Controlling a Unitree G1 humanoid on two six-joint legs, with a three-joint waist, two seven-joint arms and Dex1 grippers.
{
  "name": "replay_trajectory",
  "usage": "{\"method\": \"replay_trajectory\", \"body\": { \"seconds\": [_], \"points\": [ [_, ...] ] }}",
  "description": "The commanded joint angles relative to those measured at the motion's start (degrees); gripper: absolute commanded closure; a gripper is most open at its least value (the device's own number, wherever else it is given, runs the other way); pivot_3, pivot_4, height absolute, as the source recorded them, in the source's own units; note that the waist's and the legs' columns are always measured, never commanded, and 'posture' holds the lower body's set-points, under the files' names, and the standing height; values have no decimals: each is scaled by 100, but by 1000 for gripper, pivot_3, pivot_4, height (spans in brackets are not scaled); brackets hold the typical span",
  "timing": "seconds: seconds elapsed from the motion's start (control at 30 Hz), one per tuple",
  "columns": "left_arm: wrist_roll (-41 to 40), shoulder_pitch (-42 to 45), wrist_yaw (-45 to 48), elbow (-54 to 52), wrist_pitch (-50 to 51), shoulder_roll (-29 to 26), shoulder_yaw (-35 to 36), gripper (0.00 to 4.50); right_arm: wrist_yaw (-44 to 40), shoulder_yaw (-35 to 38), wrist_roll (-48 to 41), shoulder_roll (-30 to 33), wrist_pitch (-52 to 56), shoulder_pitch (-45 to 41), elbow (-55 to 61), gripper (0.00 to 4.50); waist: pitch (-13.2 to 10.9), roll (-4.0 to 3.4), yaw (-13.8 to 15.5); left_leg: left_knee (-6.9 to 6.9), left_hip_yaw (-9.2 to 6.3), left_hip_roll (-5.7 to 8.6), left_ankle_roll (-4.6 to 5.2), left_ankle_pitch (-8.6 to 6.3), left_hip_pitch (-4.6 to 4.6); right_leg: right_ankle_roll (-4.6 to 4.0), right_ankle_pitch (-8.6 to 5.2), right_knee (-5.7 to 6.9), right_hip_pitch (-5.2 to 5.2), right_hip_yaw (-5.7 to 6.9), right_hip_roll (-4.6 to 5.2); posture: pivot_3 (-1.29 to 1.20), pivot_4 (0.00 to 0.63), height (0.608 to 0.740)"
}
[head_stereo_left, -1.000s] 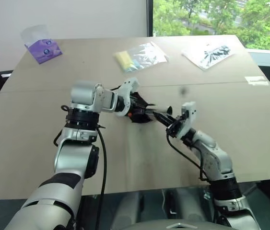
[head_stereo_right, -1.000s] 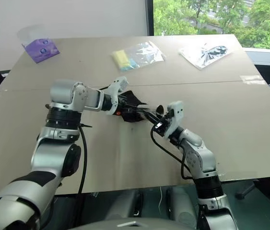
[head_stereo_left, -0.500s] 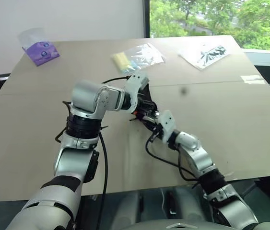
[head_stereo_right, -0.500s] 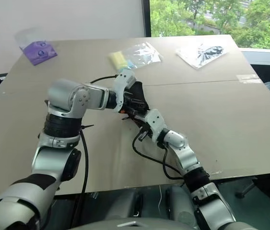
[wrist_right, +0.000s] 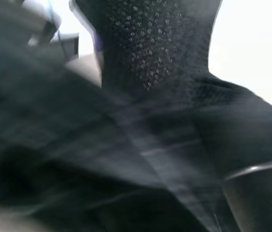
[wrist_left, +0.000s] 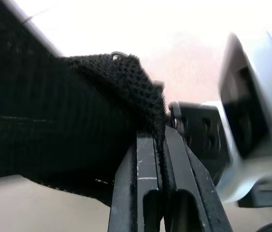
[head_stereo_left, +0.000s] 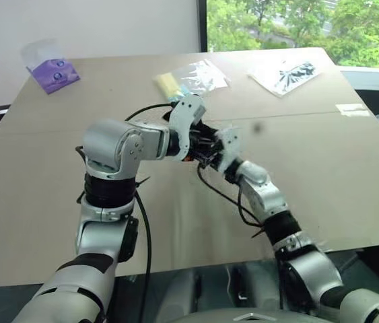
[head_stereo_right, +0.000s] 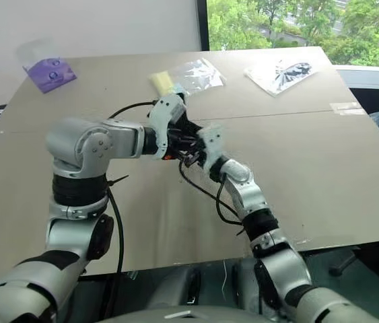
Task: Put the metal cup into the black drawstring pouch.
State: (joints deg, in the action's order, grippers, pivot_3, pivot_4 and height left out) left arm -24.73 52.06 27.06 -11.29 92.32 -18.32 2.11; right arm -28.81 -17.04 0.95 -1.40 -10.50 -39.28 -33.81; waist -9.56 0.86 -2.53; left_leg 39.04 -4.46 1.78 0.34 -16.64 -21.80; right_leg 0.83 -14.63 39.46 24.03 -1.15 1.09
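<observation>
Midway, centre frame — my left claw point(wrist_left: 161, 145) pinches the black drawstring pouch point(wrist_left: 63, 140), right claw point(head_stereo_left: 211, 152) clenched against it — metal cup unconfirmed inside.

Right claw point(head_stereo_left: 211, 152) now against pouch point(wrist_left: 78, 140)

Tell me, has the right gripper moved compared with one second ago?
Yes. The right gripper has swung toward the robot's left and farther up the table, closing on the black drawstring pouch held by the left gripper.
</observation>
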Motion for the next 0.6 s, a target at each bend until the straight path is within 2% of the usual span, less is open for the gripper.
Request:
{"method": "replay_trajectory", "body": {
  "seconds": [0.03, 0.1, 0.13, 0.27, 0.3, 0.4, 0.47, 0.6],
  "points": [
    [-290, 196, -40, -341, 18, 387, 91, 4500, 19, 459, -742, -766, 94, -256, -137, 4427, -1, 2, -10, -1, 0, -2, 0, 0, -1, 0, 0, 0, 1, 0, -1, 0, 150, 740],
    [-273, 197, -149, -397, 18, 494, 170, 4500, 27, 1193, -1673, -1135, 751, -392, -120, 4427, -2, 3, -10, -2, 2, -7, -4, 2, -12, -1, 1, 2, 13, -5, -4, 0, 150, 740],
    [-269, 202, -192, -431, 18, 542, 198, 4500, 17, 1170, -1542, -1104, 585, -452, -196, 4427, -2, 3, 32, 2, 1, -6, -5, 3, -18, -1, 1, 6, 18, -4, -1, 0, 150, 740],
    [-199, 214, -417, -439, 18, 846, 363, 4500, -255, -182, 122, -602, -705, -500, -485, 4427, -1, 5, 20, 8, -1, 5, -2, 1, -18, 0, 2, -2, 10, 0, 8, 0, 150, 740],
    [-221, 187, -439, -469, 18, 889, 367, 4500, -385, -103, -63, -744, -623, -449, -452, 4427, -2, 4, 16, 3, 3, 6, -2, 1, -12, 1, 2, -1, 10, -5, 8, 0, 150, 740],
    [-275, 137, -479, -554, 18, 949, 399, 4500, -319, 1004, -1635, -1416, 536, -424, -61, 4427, -4, 3, -28, -2, -1, -5, -5, 3, -14, -1, 1, 4, 15, -2, -2, 0, 150, 740],
    [-293, 113, -566, -513, 18, 995, 558, 4500, -195, 1485, -2423, -1571, 1057, -462, 241, 4427, -8, -5, 4, -8, 3, -6, -8, 4, -15, -1, 1, 10, 21, -8, -1, 0, 150, 740],
    [-281, 37, -811, -382, 18, 1156, 1015, 4500, -252, 1594, -3137, -1504, 1619, -298, 738, 4427, -7, -3, 17, -3, 1, -3, -7, 3, -17, -1, 1, 5, 18, -4, 3, 0, 150, 740]
  ]
}}
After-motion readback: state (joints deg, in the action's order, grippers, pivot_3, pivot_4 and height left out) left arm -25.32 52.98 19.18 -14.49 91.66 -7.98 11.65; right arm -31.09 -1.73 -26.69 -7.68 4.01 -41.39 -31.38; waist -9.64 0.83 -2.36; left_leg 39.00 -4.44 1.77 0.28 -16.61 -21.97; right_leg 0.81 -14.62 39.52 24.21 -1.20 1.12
